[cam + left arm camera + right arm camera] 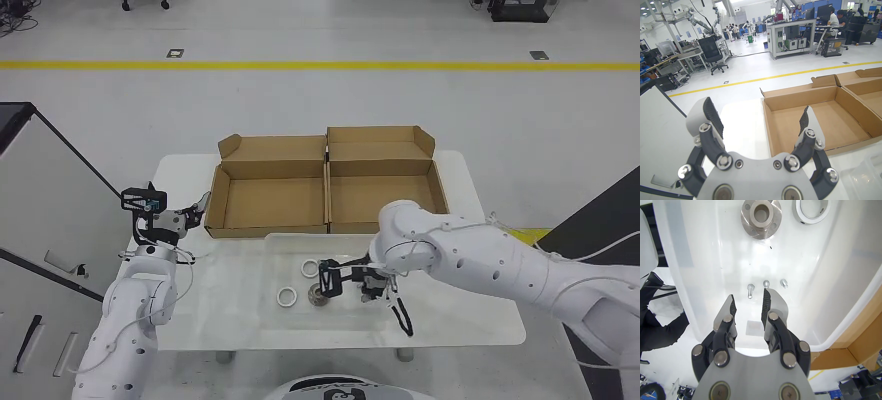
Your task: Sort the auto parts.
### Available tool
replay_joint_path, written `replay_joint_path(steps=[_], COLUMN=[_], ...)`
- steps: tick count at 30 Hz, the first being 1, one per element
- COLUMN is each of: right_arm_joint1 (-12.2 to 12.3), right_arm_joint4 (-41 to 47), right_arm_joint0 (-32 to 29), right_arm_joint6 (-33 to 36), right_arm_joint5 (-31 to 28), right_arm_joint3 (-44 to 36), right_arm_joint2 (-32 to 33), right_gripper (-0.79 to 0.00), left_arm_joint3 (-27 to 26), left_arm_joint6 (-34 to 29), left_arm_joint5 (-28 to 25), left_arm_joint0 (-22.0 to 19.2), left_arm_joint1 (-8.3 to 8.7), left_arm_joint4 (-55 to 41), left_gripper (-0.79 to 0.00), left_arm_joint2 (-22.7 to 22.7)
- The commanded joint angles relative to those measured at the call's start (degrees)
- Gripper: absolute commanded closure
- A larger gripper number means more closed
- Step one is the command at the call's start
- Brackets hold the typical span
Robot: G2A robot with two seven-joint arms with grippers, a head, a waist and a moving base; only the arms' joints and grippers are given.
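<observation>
The left gripper hangs at 9 o'clock of the left cardboard box, its claw spread wide and empty. In the white tray, at 6 o'clock of this box, lie two white rings, a metal flange and three bolts. The right gripper is just over the bolts, its claw partly spread and pinching nothing.

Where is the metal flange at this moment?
In the top view, the metal flange lies in the clear tray, between a white ring and the right gripper.

3 bolts, 2 rings, 1 flange
</observation>
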Motion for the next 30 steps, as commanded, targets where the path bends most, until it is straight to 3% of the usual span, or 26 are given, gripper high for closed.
replay_joint_path(steps=[1, 13, 30], right_arm_joint1=[-0.3, -1.4, -2.2], right_arm_joint4=[-0.5, -2.5, -3.4], right_arm_joint0=[-0.5, -1.9, -3.4], right_arm_joint6=[0.5, 2.8, 2.9], right_arm_joint5=[0.5, 2.8, 2.8], right_arm_joint3=[0.2, 1.3, 2.5], right_arm_joint2=[0.0, 0.0, 0.0], right_gripper=[-0.320, -0.345, -0.314], left_arm_joint3=[0.0, 0.0, 0.0], left_arm_joint6=[0.0, 0.0, 0.0], left_arm_joint5=[0.0, 0.0, 0.0], left_arm_joint0=[0.0, 0.0, 0.0], left_arm_joint1=[0.00, 0.00, 0.00], left_arm_joint4=[0.0, 0.0, 0.0], left_gripper=[-0.785, -0.785, -0.785], left_arm_joint2=[0.0, 0.0, 0.0])
